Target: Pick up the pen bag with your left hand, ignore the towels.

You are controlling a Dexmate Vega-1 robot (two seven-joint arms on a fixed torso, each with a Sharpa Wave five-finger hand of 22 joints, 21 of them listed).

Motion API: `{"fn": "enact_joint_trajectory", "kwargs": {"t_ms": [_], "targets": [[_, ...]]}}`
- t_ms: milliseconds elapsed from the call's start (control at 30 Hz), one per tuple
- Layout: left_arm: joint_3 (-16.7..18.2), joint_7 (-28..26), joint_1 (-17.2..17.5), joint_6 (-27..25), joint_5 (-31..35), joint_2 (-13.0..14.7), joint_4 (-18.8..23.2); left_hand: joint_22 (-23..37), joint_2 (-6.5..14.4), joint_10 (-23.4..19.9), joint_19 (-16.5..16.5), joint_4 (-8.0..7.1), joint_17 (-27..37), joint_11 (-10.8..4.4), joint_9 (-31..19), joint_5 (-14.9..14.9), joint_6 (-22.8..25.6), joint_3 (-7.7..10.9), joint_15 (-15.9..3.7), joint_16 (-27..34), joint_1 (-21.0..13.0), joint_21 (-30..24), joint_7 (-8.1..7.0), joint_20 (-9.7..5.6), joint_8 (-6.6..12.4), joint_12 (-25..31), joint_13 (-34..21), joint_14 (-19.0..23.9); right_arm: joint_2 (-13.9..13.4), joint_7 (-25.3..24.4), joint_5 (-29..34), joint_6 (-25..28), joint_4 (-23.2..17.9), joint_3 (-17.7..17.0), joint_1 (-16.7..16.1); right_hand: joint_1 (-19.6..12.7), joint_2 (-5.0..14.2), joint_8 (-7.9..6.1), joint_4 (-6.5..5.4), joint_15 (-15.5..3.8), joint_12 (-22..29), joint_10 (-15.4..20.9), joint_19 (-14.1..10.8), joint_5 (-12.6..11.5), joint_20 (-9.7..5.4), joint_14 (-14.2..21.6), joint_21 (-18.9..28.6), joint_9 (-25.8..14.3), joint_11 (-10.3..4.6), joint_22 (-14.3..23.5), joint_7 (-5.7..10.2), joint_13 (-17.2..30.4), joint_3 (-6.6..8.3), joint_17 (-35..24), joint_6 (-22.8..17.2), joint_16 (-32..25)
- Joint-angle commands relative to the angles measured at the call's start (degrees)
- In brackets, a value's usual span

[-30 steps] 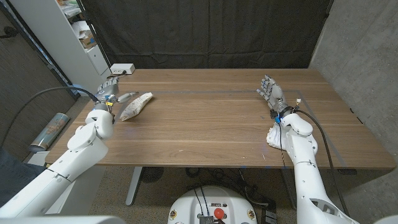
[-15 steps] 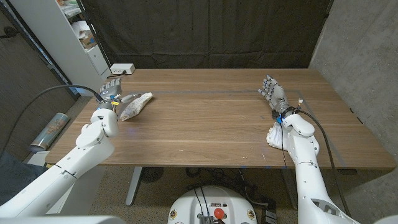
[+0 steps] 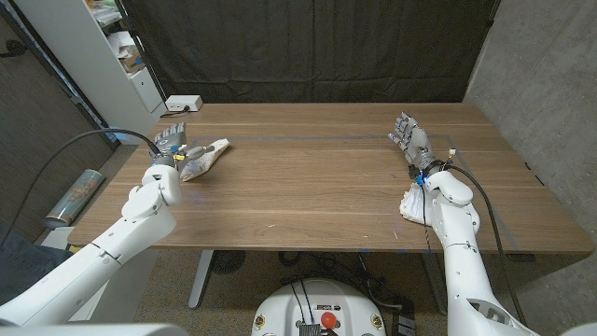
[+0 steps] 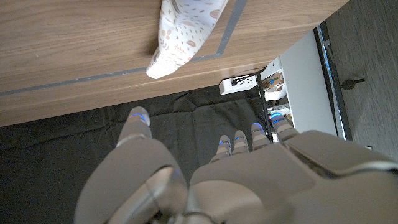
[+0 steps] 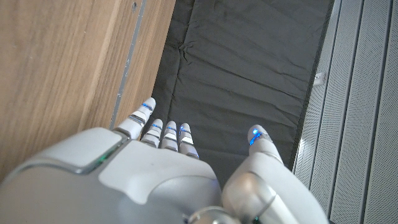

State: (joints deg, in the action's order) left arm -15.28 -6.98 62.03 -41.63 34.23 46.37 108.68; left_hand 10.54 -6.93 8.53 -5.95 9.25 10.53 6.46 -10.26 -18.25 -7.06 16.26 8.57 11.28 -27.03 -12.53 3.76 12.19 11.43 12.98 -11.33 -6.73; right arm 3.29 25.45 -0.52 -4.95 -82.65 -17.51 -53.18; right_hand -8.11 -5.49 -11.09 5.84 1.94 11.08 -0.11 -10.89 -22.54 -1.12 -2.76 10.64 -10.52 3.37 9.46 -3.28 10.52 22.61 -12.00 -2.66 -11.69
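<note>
Left hand (image 3: 169, 143) reaching for pen bag (image 3: 202, 159).

The left robot hand (image 3: 169, 143) covers part of the pen bag (image 3: 207, 158)

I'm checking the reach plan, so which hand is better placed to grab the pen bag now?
The left hand: it hovers right beside the pen bag at the table's left side, fingers apart. The right hand is far across the table.
</note>
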Motion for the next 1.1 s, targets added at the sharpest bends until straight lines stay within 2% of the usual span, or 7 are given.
{"fn": "enact_joint_trajectory", "kwargs": {"t_ms": [33,200,333,1100], "targets": [[-2.39,0.16,-1.74,-0.21,-1.18,0.37,-1.85,0.09,-0.13,-0.14,0.24,0.01,0.13,-0.06,-0.19,-0.35,0.14,-0.31,-0.05,0.29,-0.83,-0.07,0.01,0.10,-0.02,0.05,-0.26,0.39,0.07,-0.40,-0.03,0.55,-0.90,0.10,-0.48,-0.29,0.37,-0.17,0.00,-0.06,0.07,0.15,-0.16,-0.35,0.56,0.25,0.24,-0.29,0.40,0.28,-0.01,0.27,-0.19,-0.14,-0.31,-0.21],[-3.39,-0.14,-2.25,-0.34,-1.29,0.38,-2.60,0.09,-0.18,-0.34,0.28,-0.03,0.13,-0.10,-0.19,-0.40,0.33,-0.36,-0.02,0.28,-0.96,-0.05,0.06,0.10,0.04,0.13,-0.27,0.43,0.08,-0.45,-0.01,0.62,-1.00,0.22,-0.59,-0.29,0.38,-0.16,0.01,-0.10,0.06,0.12,-0.19,-0.38,0.52,0.27,0.25,-0.29,0.39,0.28,-0.02,0.27,-0.22,-0.14,-0.29,-0.22],[-2.74,-0.78,-2.23,0.60,-3.41,-0.64,-3.72,0.08,-0.21,-0.54,0.34,-0.06,0.13,-0.11,-0.19,-0.47,0.57,-0.41,-0.05,0.35,-1.13,-0.02,0.07,0.10,0.11,0.20,-0.28,0.67,0.11,-0.44,-0.06,0.61,-0.99,0.28,-0.62,-0.31,0.41,-0.38,0.02,-0.05,0.04,0.07,-0.22,-0.43,0.59,0.37,0.26,-0.30,0.40,0.28,-0.03,0.27,-0.25,-0.15,-0.86,-0.26],[-6.20,-1.18,-4.96,0.93,-5.05,-0.87,-6.81,0.06,-0.14,-1.19,0.66,-0.24,0.16,-0.36,-0.17,-0.83,1.13,-0.53,-0.35,0.43,-2.20,0.13,0.10,0.08,0.15,0.42,-0.40,1.40,0.23,-0.77,-0.06,0.74,-0.84,0.16,-1.05,-0.30,0.45,-0.53,0.03,-0.05,0.05,0.05,-0.20,-0.60,0.66,0.58,0.25,-0.30,0.51,0.28,-0.12,0.28,-0.45,-0.18,-1.59,-0.32]]}}
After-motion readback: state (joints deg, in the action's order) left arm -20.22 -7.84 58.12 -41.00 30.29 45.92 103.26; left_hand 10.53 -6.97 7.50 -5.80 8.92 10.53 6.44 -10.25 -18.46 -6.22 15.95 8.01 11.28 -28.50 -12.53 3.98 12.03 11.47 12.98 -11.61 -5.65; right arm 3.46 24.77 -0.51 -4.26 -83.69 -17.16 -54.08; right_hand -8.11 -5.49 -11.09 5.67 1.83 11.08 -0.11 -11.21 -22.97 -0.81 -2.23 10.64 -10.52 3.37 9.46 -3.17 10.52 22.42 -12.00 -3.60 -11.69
